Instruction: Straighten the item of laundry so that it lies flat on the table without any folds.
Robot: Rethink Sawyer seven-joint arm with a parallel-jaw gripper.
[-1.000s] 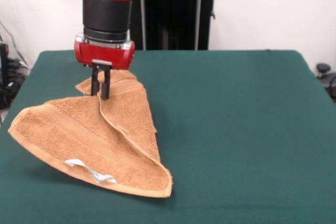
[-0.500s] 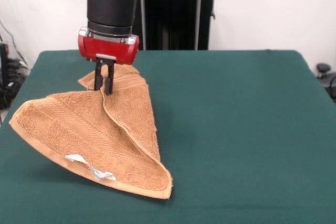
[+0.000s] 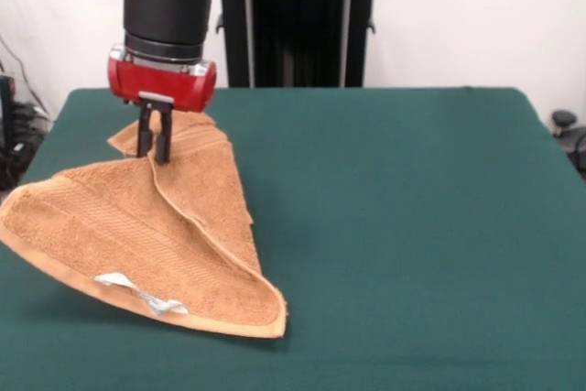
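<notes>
- Even, fairly bright indoor light is falling from above, leaving the table [image 3: 412, 208] a uniform dark green with no glare.
- A soft dark shadow is lying on the felt beneath the towel's [image 3: 156, 235] raised front edge, and a fainter one is running along its right side.
- The red housing above the claw [image 3: 153, 155] is catching small pale highlights.
- The white wall behind is looking slightly washed out.
- Focus is holding across the scene, with only mild softness in the terry texture; straight edges are showing no obvious bending.
</notes>
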